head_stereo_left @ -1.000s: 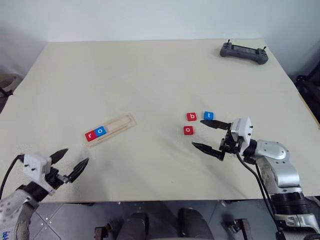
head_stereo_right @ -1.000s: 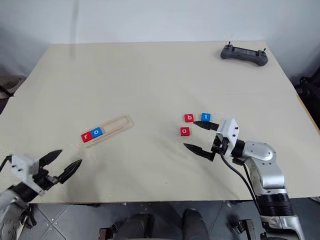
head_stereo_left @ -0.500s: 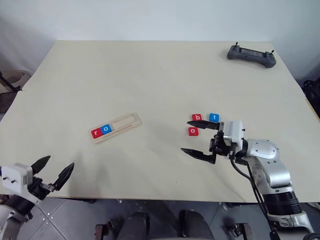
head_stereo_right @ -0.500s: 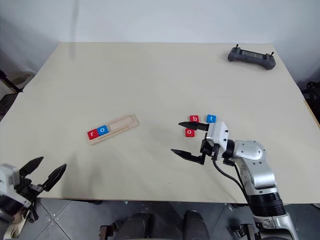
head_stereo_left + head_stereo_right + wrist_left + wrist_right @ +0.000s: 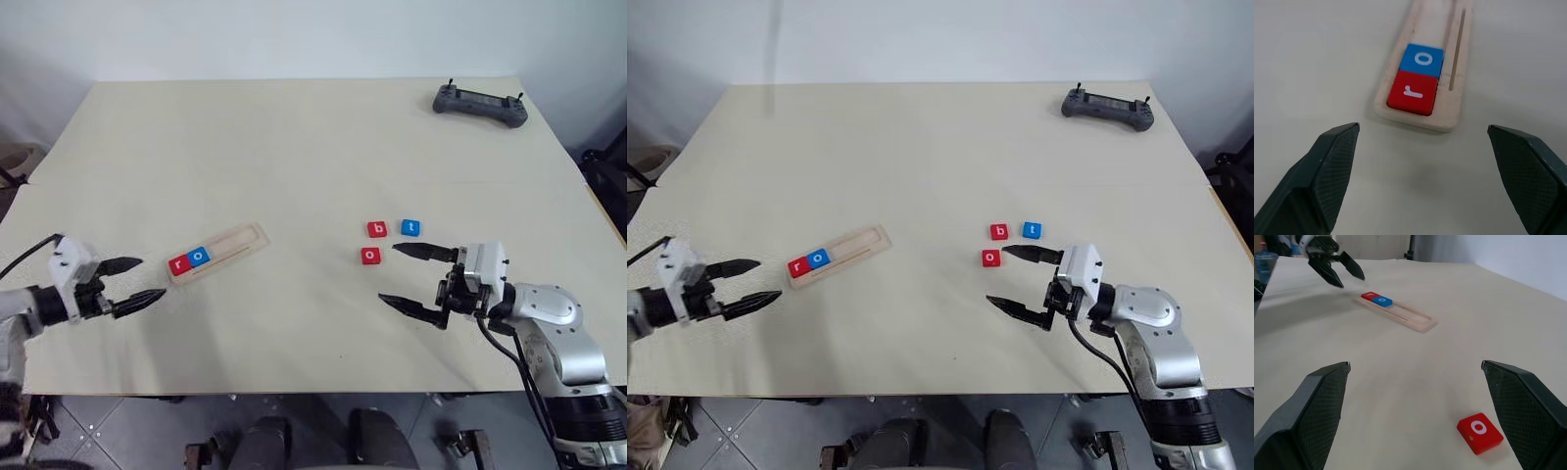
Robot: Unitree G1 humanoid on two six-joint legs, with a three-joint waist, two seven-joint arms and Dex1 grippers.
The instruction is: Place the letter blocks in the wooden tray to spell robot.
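Left eye view shows one broad cream-coloured table (image 5: 294, 147) carrying everything else. Two robot arms reach over its near edge, one from each side. The right gripper (image 5: 419, 277) hovers near the table's right front with its two black fingers spread wide and nothing between them; the left gripper (image 5: 130, 282) hovers at the left front, pointing toward the tray's near end, its fingers also parted and empty. One dark grey handheld controller (image 5: 479, 103) lies at the far right corner, well apart from the rest. One long narrow pale wooden tray (image 5: 232, 245) with rounded corners lies left of centre, angled so its left end sits nearer. Five small square letter blocks are in sight: three red and two blue. Two sit side by side, touching, in the tray's left end: a red block with a white r (image 5: 178, 264) at the very end and a blue block with a white o (image 5: 199, 257) next to it, the remaining length of the tray bare. Three lie loose on the table right of centre, just beyond the right gripper: a red b block (image 5: 377, 229), a blue t block (image 5: 410, 227) just beside it on its right, and a red o block (image 5: 369, 256) near the b, toward the front.
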